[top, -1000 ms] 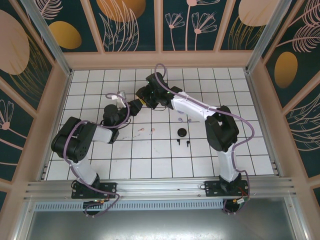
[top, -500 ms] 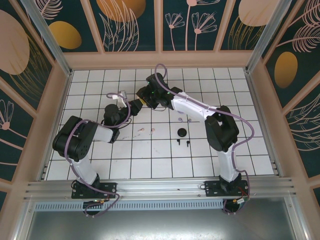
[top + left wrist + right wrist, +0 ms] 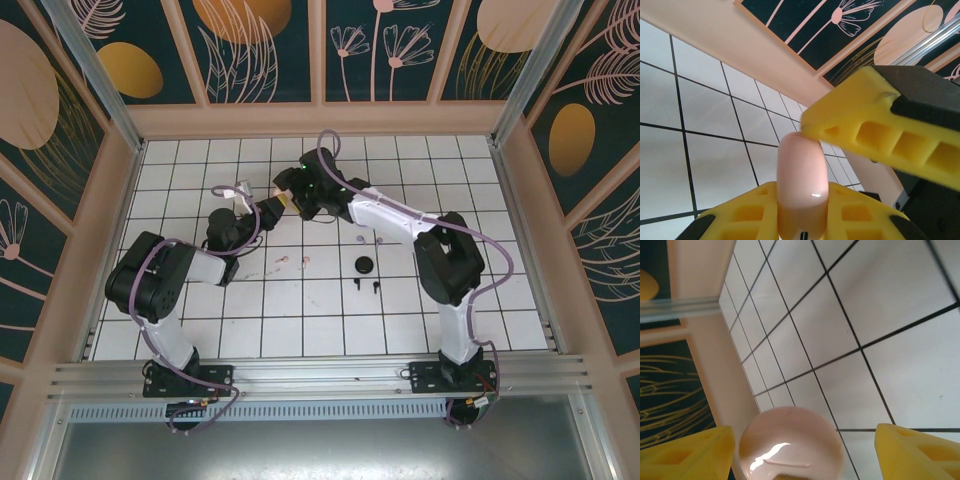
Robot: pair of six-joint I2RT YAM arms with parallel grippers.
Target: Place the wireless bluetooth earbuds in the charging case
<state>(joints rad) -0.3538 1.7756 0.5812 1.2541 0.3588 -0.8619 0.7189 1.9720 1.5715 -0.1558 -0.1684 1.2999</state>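
1. The left gripper is closed on the pink case, which is pinched edge-on between its yellow fingers.
2. The right gripper is held with jaws spread either side of the same case. A gap is seen at each finger, and nothing is gripped.
3. The earbuds are laid loose on the table. The pink pair is found near the left arm, and the lavender pair further right. The black pair is placed just beside the black case.

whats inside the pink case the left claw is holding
Nothing shows: the pink case, pinched in the left claw, looks shut, so its inside is covered. Two pink buds lie on the table, so they at least are outside it.
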